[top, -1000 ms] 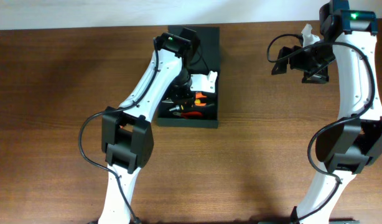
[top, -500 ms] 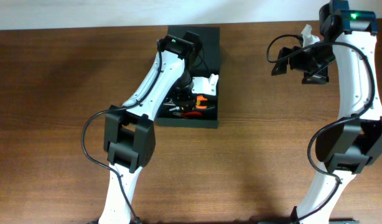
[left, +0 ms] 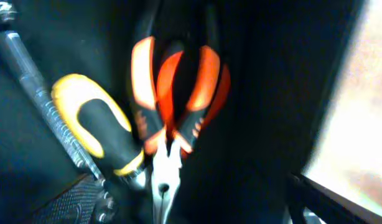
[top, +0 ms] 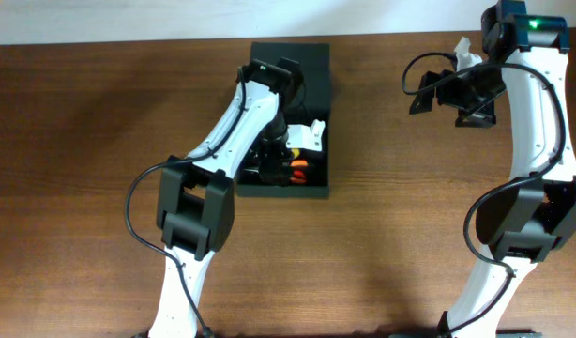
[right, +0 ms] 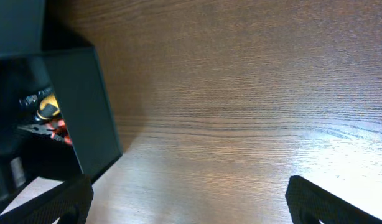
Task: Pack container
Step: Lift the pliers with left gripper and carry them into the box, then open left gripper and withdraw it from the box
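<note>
The left arm reaches forward, its gripper [top: 277,158] lowered into the open container [top: 314,190], jaws spread above orange pliers [left: 178,106]. The right gripper [right: 191,210] hangs over the wooden table [right: 241,93], jaws spread. The container sits far-centre, its long axis running near-to-far and its lid folded toward the far edge.

The surface [top: 82,188] is dark brown wood with the grain running left to right, and a pale wall borders its far edge. The container [top: 288,191] sits directly on it, left of centre and toward the far edge, its long sides running front to back. In the right wrist view the container's dark side wall [right: 85,106] stands straight up from the wood [right: 241,93]. A small white part of the right gripper's mount shows near the far right, well apart from the container.
</note>
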Robot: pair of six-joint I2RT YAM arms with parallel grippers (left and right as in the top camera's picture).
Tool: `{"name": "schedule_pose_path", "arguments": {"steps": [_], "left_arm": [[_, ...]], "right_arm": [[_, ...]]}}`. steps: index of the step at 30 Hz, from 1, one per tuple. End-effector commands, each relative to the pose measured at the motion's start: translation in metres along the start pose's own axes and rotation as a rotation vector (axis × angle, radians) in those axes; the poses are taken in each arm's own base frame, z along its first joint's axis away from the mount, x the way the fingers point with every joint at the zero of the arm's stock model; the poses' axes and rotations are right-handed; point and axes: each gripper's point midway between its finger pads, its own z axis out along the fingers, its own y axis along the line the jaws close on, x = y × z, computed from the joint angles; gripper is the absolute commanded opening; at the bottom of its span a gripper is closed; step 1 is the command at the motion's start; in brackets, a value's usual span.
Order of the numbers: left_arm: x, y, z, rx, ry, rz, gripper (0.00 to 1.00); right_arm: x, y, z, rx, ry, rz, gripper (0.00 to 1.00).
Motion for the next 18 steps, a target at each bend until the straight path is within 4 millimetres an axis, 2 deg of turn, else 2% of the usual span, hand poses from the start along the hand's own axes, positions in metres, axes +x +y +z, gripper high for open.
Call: {"name": "schedule_pose_path", "arguments": {"steps": [1, 5, 7, 10, 14, 16, 18], "left_arm": [[-0.01, 0.004, -0.031, -0.053, -0.044, -0.012, 0.99], [-0.022, 0.015, -0.084, -0.19, -0.133, -0.164, 0.99], [-0.018, 0.023, -0.119, -0.283, -0.185, -0.29, 0.99], [0.005, 0.028, -0.167, -0.412, -0.227, -0.473, 0.99], [0.044, 0.025, -0.213, -0.5, -0.297, -0.563, 0.99], [0.069, 0.026, -0.227, -0.512, -0.335, -0.626, 0.99], [0.097, 0.031, -0.231, -0.489, -0.378, -0.74, 0.99]], "right_arm": [[0.002, 0.003, 0.003, -0.015, 0.012, -0.001, 0.99], [0.002, 0.003, 0.003, -0.015, 0.012, -0.001, 0.99], [0.002, 0.003, 0.003, -0.015, 0.012, -0.001, 0.99], [0.002, 0.003, 0.003, -0.015, 0.012, -0.009, 0.99], [0.002, 0.003, 0.003, -0.015, 0.011, -0.009, 0.99], [0.002, 0.003, 0.003, -0.015, 0.011, -0.009, 0.99], [0.002, 0.003, 0.003, -0.015, 0.011, -0.009, 0.99]]}}
